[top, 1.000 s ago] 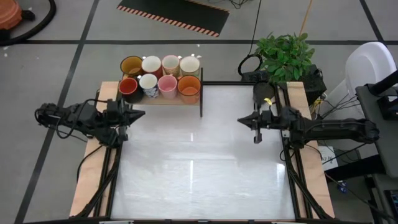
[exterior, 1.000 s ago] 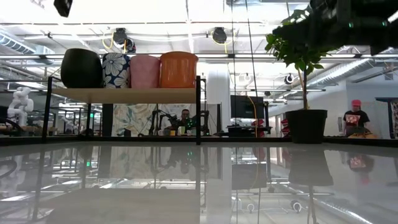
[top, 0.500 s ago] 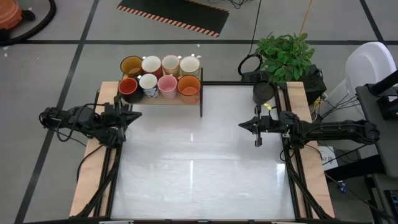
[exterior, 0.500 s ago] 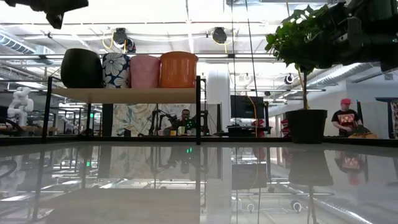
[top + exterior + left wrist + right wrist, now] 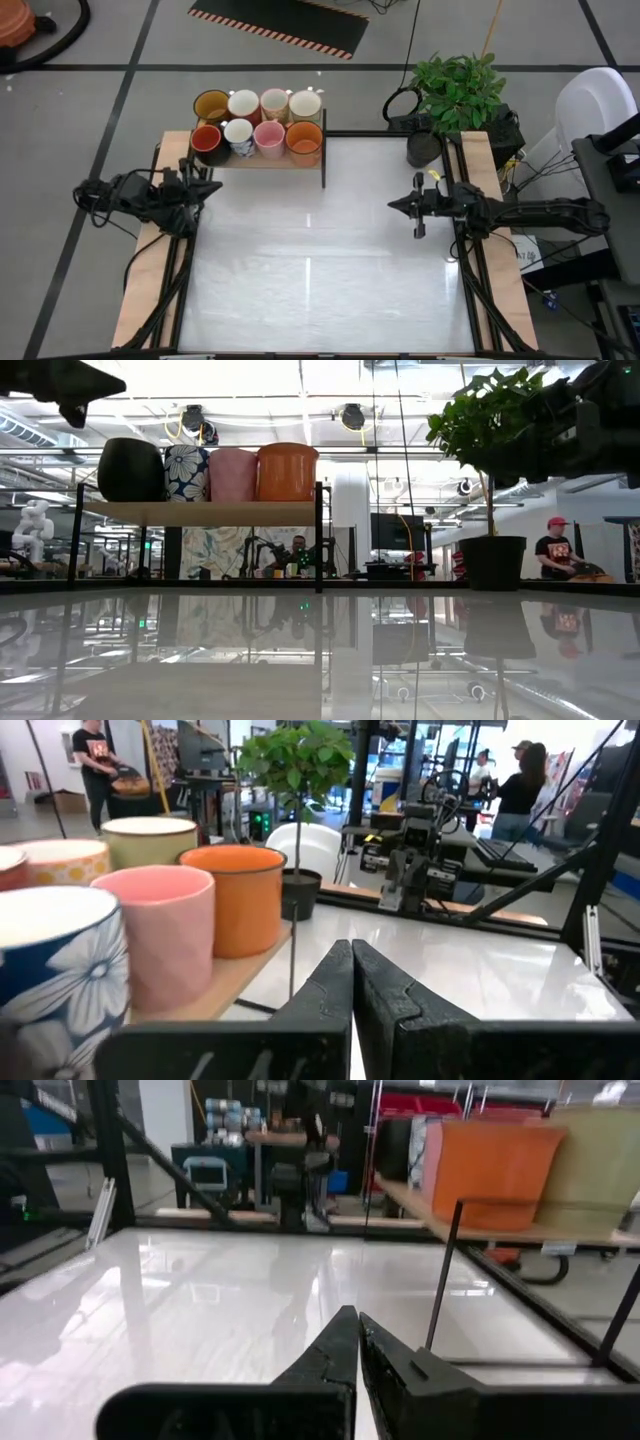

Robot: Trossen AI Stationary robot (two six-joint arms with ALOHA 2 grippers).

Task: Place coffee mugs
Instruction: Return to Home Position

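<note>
The eight small round ceramic coffee mugs [image 5: 268, 136] stand crowded on the low wooden shelf with a black metal frame [image 5: 200, 512], and both the left gripper [image 5: 211, 186] and the right gripper [image 5: 393, 204] are pinched closed and empty, so the danger I see is the left arm, near the shelf front, bumping the frame and shaking them.

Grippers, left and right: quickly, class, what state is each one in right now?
Left gripper: shut, holding nothing.
Right gripper: shut, holding nothing.
</note>
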